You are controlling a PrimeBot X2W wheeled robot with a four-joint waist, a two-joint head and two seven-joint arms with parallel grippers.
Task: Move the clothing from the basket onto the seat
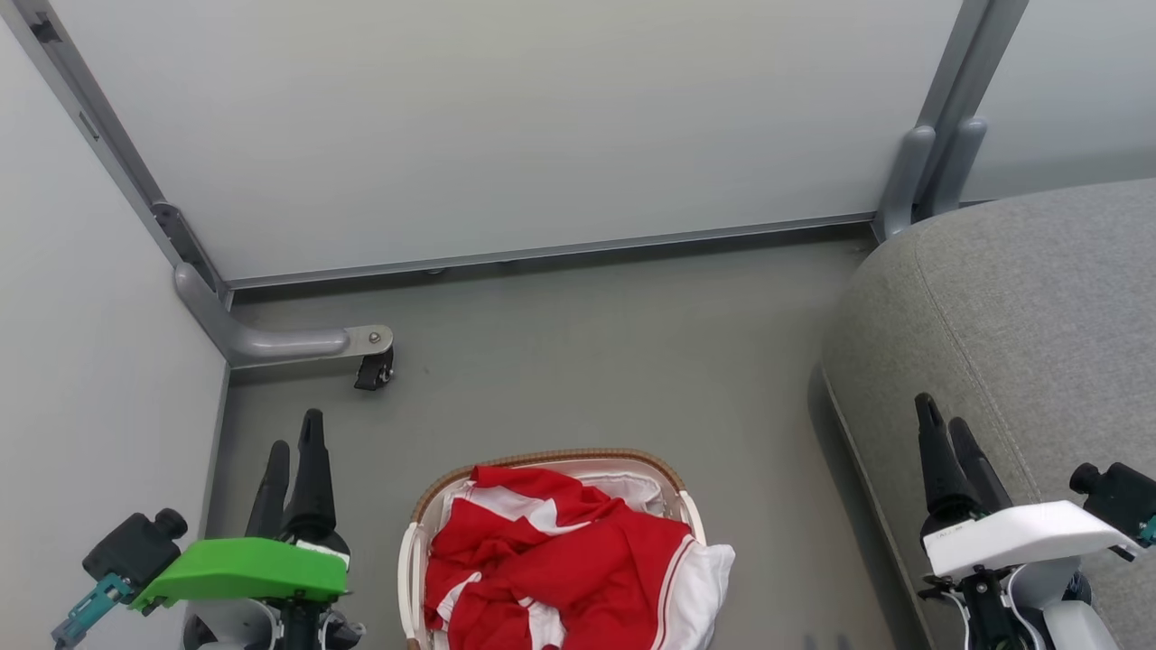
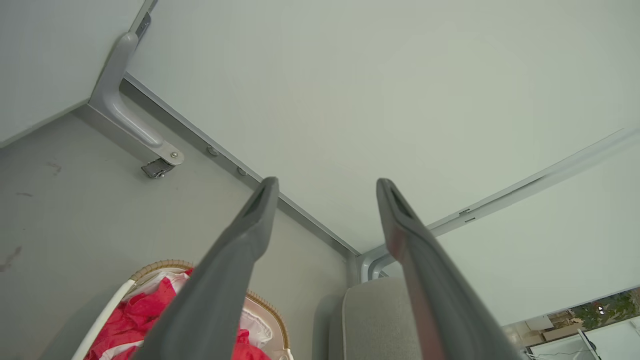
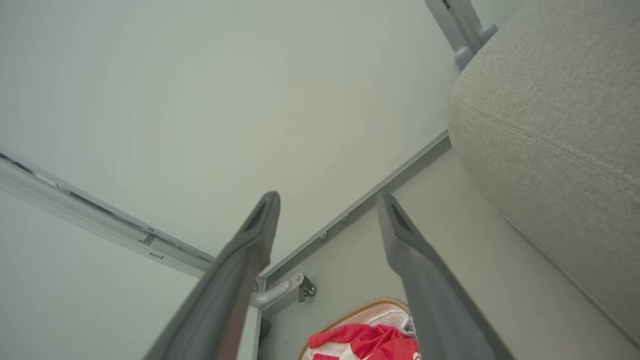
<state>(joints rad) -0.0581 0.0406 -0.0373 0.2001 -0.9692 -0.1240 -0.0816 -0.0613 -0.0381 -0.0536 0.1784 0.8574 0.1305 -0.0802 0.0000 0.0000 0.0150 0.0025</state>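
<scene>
Head view, and we have the clothing (image 1: 560, 560) in the basket (image 1: 542, 458), nearer our left gripper (image 1: 295, 430) than our right gripper (image 1: 939, 413), both spread apart.

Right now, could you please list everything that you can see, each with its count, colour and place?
clothing: one heap, pieces not countable, red with white panels, in the basket, one edge hanging over the right rim
basket: one, white with brown woven rim, on the floor between the grippers
seat: one, grey fabric, right of the basket, apart from it
floor: grey, under the basket
partition panels: several, pale with grey frames, behind and left
caster: one, black, under a grey foot, back left
left gripper: one, dark fingers, open, lower left
right gripper: one, dark fingers, open, lower right, before the seat
</scene>
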